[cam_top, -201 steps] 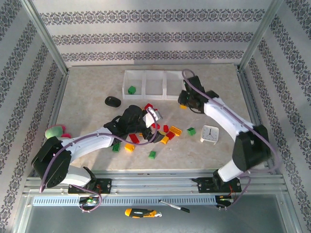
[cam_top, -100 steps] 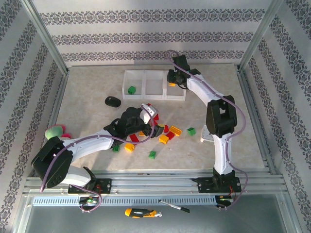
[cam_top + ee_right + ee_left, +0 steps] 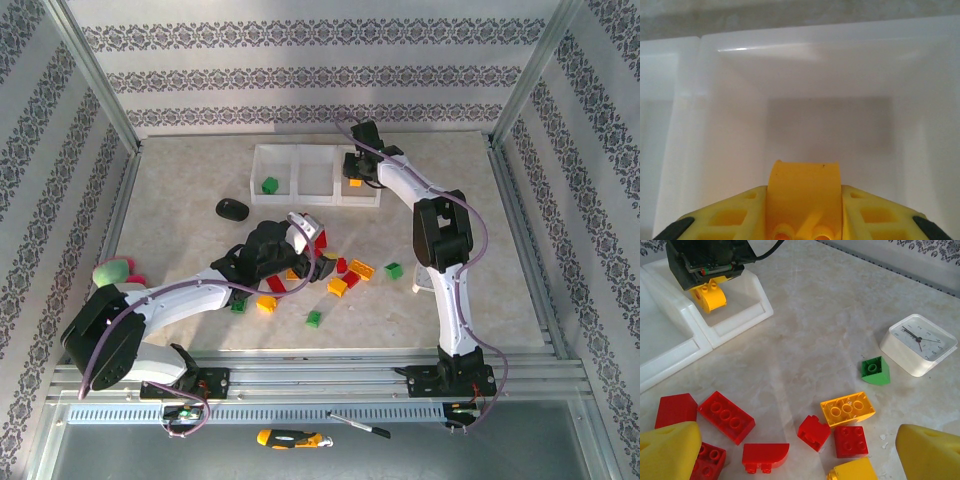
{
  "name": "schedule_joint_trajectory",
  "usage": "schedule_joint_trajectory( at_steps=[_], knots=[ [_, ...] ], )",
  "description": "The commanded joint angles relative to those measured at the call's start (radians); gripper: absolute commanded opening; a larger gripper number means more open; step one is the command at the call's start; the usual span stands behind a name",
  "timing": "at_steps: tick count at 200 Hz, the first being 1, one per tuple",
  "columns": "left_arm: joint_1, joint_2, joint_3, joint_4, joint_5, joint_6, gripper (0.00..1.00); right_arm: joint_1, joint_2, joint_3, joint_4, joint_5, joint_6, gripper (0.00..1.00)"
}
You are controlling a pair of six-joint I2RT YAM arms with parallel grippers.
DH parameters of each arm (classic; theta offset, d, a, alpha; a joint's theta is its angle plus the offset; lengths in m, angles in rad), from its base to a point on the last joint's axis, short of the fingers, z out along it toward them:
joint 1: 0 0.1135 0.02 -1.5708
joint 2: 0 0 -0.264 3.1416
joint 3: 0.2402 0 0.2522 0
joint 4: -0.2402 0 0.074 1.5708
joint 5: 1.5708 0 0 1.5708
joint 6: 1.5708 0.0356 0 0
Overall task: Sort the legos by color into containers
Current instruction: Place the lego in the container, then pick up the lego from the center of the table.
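- Top external: the right gripper is seen over the right-end compartment of the white tray, with a yellow brick clamped in it. One green brick is lying in the left compartment.
- Left wrist: the left gripper is spread wide (nothing between its fingers) above the loose red and yellow bricks on the table.
- Right wrist: the yellow brick is pinched between the fingers, above the compartment floor.

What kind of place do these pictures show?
Probably a robot test cell in a lab: the left arm and right arm are bolted to a metal rail, and patterned panels wall in the table.
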Motion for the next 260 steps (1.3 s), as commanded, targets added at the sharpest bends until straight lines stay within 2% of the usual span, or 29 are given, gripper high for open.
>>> schedule_joint_trajectory(
  at_steps=[1, 44, 93, 149, 182, 212, 260],
  knots=[
    [-0.009, -0.028, -0.015, 0.017, -0.004, 0.002, 0.99, -0.010, 0.020, 0.022, -0.030, 0.019, -0.012, 0.35],
    [-0.009, -0.042, -0.022, 0.021, -0.018, 0.004, 0.99, -0.012, -0.025, 0.021, -0.034, 0.033, -0.019, 0.52],
    [-0.009, -0.072, -0.026, 0.009, -0.041, 0.002, 0.99, -0.001, -0.143, -0.041, -0.018, 0.035, -0.030, 0.59],
    [-0.006, -0.108, -0.053, -0.034, -0.099, 0.004, 0.99, 0.058, -0.391, -0.372, 0.076, 0.014, -0.058, 0.72],
    [-0.006, -0.167, -0.112, -0.032, -0.107, 0.004, 0.99, 0.135, -0.479, -0.518, 0.066, 0.000, -0.066, 0.77],
    [-0.006, -0.237, -0.161, -0.058, -0.158, 0.008, 0.99, 0.210, -0.470, -0.553, 0.046, 0.006, -0.045, 0.83],
    [-0.006, -0.327, -0.209, -0.127, -0.225, 0.027, 0.99, 0.284, -0.340, -0.496, 0.043, 0.005, 0.013, 0.82]
  ],
)
